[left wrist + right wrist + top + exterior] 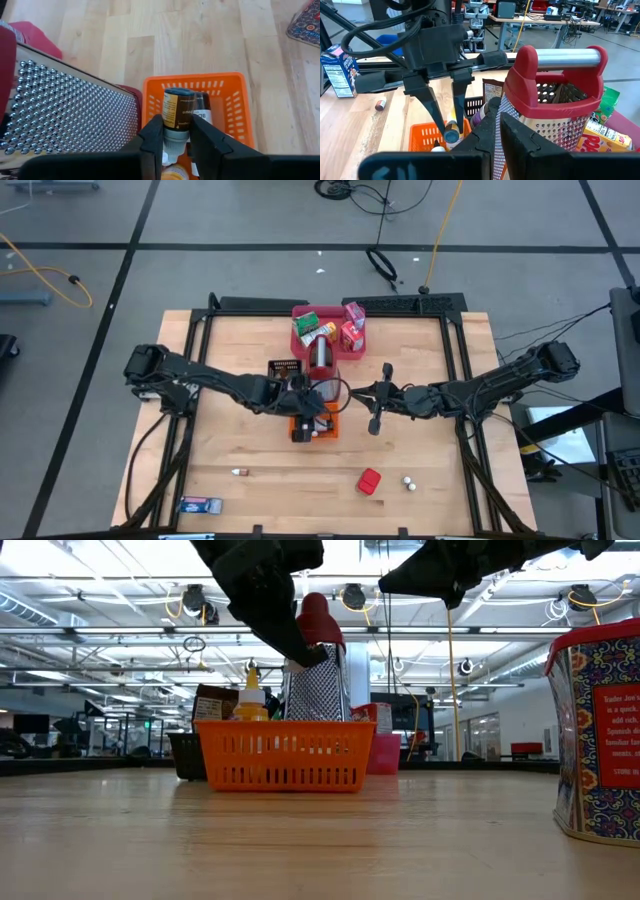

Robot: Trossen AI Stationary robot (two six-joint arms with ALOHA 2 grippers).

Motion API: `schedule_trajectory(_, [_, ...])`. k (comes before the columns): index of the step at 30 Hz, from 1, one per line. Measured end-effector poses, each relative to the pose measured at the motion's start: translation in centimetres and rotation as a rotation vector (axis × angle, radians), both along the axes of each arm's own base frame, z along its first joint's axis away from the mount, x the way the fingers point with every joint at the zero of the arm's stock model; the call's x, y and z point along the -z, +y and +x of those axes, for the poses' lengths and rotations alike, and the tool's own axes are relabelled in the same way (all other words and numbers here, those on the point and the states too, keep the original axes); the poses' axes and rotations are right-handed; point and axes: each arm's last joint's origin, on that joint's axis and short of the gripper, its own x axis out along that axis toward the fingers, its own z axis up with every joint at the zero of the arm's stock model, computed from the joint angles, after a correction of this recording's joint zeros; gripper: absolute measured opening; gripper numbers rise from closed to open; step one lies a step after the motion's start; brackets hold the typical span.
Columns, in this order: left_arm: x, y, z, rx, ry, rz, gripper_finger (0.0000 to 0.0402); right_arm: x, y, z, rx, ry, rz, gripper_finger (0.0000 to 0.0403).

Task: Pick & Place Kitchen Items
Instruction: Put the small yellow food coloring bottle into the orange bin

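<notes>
Above the orange basket (313, 427), my left gripper (176, 142) points steeply down, shut on a small brown-labelled bottle (176, 107). The basket (235, 107) holds another dark bottle (203, 114) and a yellow bottle (250, 702). Just beyond the basket stands the red-and-silver grater (320, 360), upright on the table. My right gripper (497, 131) waits shut and level to the right of the grater (555, 95), with nothing between its fingers. A red box (369, 481), tiny shakers (408, 482) and a blue carton (198, 504) lie near the front edge. My left gripper pinches the bottle's grey cap end (175, 136) between its two fingers (152, 137). They come from above, slanting down. The bottle hangs below them, its dark bottom (451, 136) pointing into the basket beside the other bottle.
The pink tray (300, 340) with green and red cartons sits at the far middle. A black basket (285, 367) stands left of the grater. A small item (238, 472) lies near the front left. Bare wood stretches along both sides of the table.
</notes>
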Motion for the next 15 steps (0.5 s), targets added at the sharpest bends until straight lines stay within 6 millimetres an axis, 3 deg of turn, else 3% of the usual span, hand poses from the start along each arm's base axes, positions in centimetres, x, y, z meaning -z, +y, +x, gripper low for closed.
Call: schedule_trajectory(15, [-0.01, -0.02, 0.00, -0.004, -0.002, -0.005, 0.0087, 0.01, 0.00, 0.01, 0.000, 0.001, 0.000, 0.0018])
